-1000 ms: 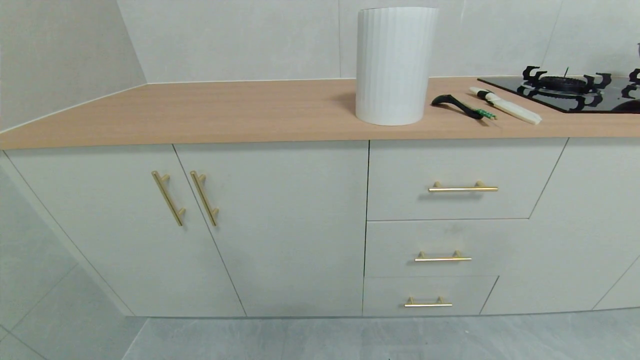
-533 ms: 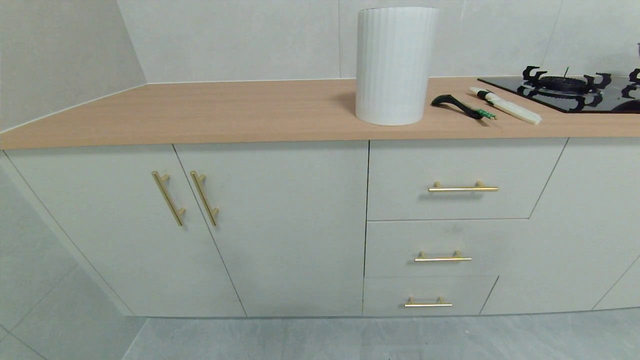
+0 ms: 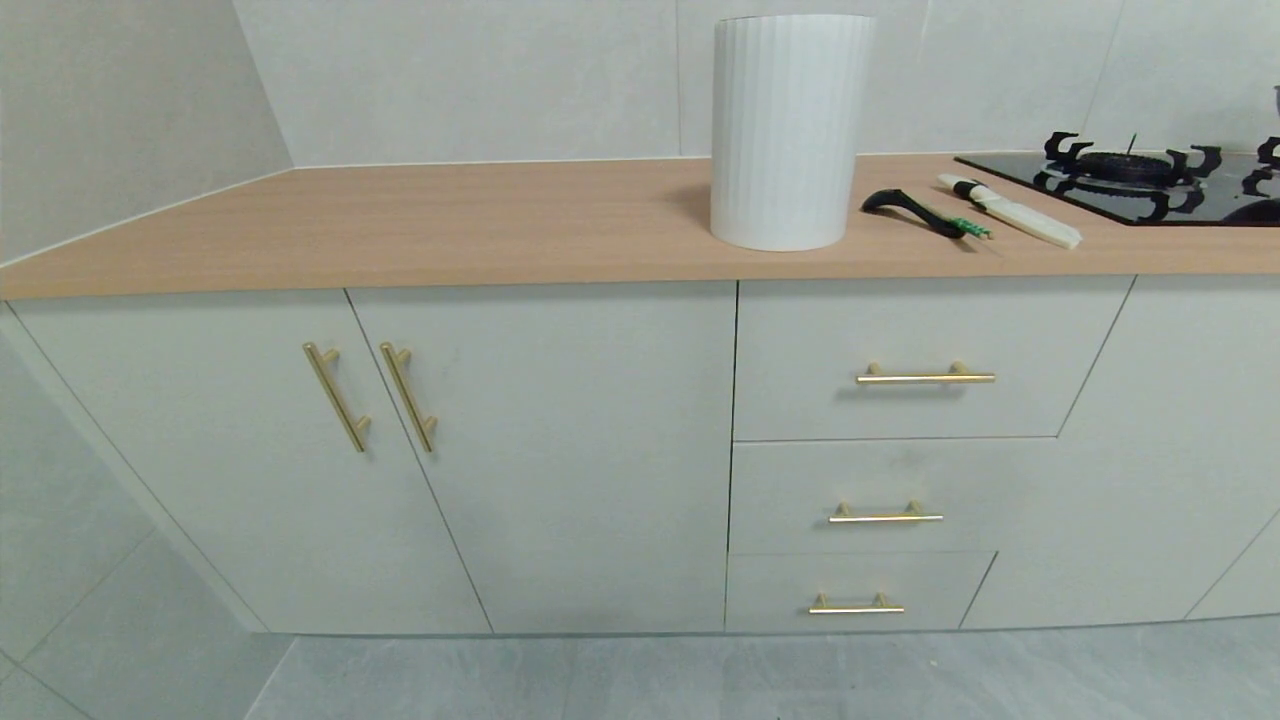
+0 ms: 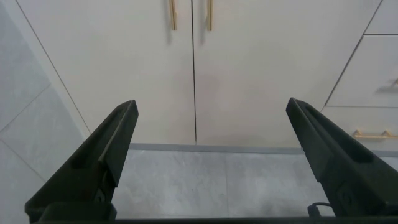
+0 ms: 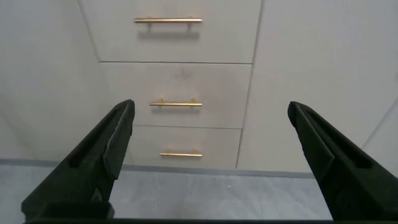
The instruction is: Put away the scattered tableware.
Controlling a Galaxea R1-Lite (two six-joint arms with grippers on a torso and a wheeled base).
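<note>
On the wooden countertop (image 3: 450,225) lie a black utensil with a green tip (image 3: 925,215) and a white utensil with a black band (image 3: 1010,210), just right of a tall white ribbed container (image 3: 785,130). My left gripper (image 4: 211,112) is open and low, facing the cabinet doors (image 4: 193,74) and the floor. My right gripper (image 5: 211,112) is open, also low, facing the drawer fronts (image 5: 177,87). Nothing sits between either pair of fingers.
A black gas hob (image 3: 1140,180) takes up the counter's far right. Below are two doors with gold handles (image 3: 370,395) and three drawers with gold handles (image 3: 925,377). A tiled wall closes the left side. Grey tiled floor (image 3: 700,680) lies in front of the cabinets.
</note>
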